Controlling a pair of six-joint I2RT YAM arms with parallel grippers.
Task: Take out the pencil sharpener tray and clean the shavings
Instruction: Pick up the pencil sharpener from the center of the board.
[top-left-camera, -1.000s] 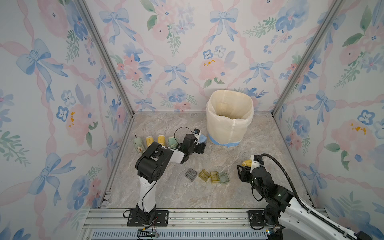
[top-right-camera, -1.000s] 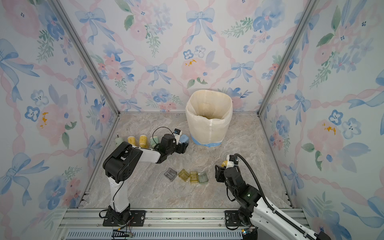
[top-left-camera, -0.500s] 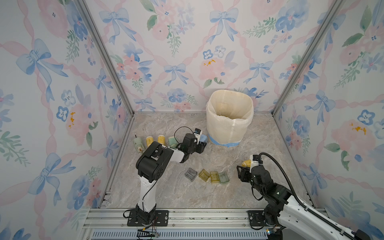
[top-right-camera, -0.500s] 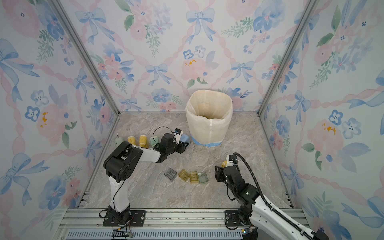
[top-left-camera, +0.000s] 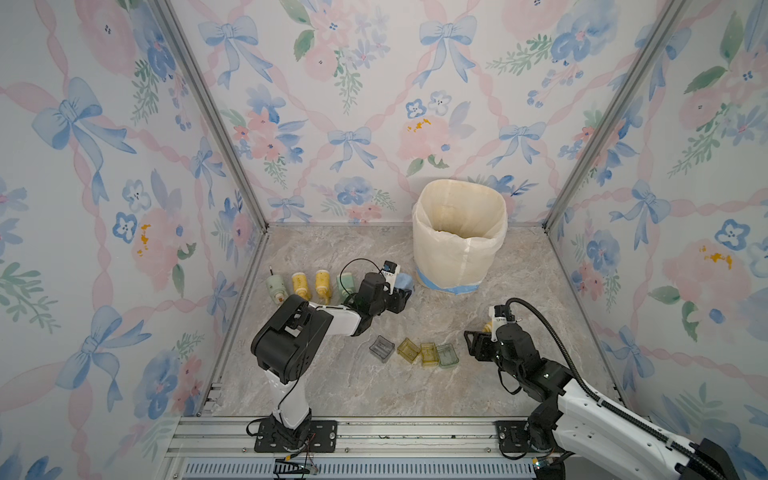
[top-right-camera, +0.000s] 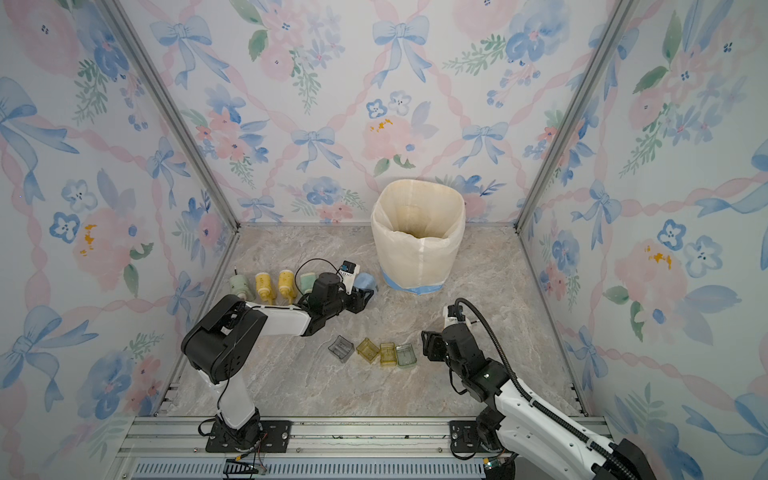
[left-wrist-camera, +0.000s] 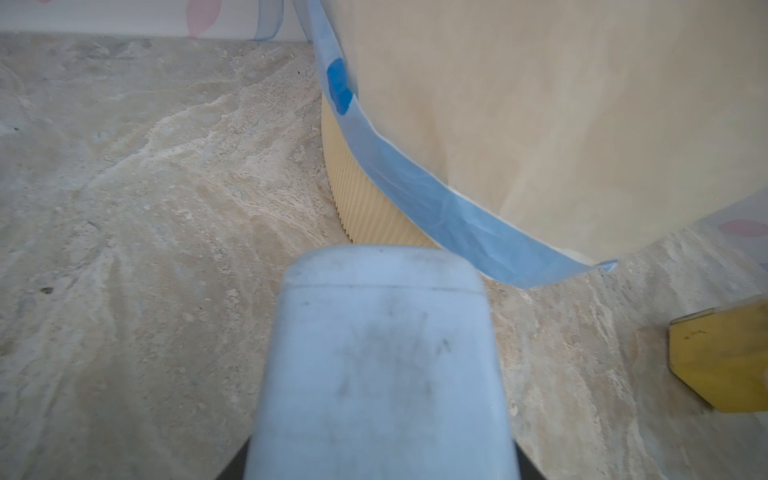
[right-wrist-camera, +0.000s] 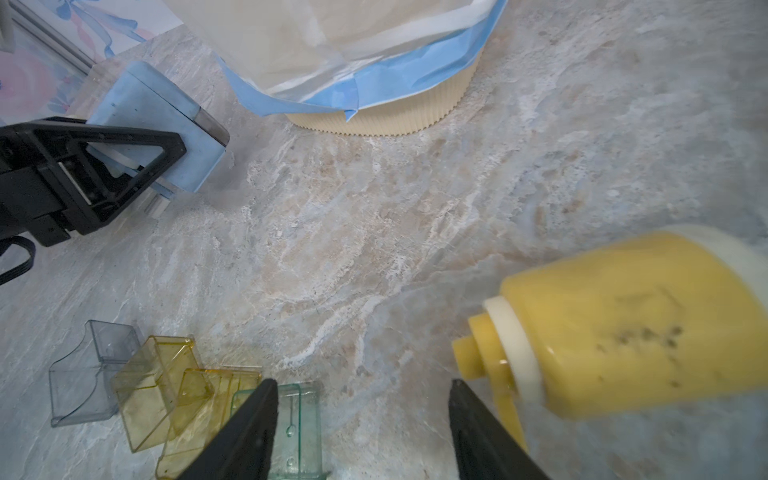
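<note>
**Layout of the tabletop**

The waste bin (top-left-camera: 451, 257) stands at the rear of the table (top-left-camera: 374, 395), right of centre. Four pencil sharpeners (top-left-camera: 300, 284) lie in a row at the rear left. A fifth sharpener (top-left-camera: 404, 282), held in the left gripper (top-left-camera: 405, 294), sits just beside the bin's base. Four trays (top-left-camera: 409, 350) lie side by side at mid-table. To their right, beside the right gripper (right-wrist-camera: 361, 388), lies a sixth sharpener (right-wrist-camera: 623, 332).

The left end effector (top-left-camera: 401, 296) closed on the blue sharpener (left-wrist-camera: 382, 365); right end effector (right-wrist-camera: 362, 384) apparently opened wider.
</note>
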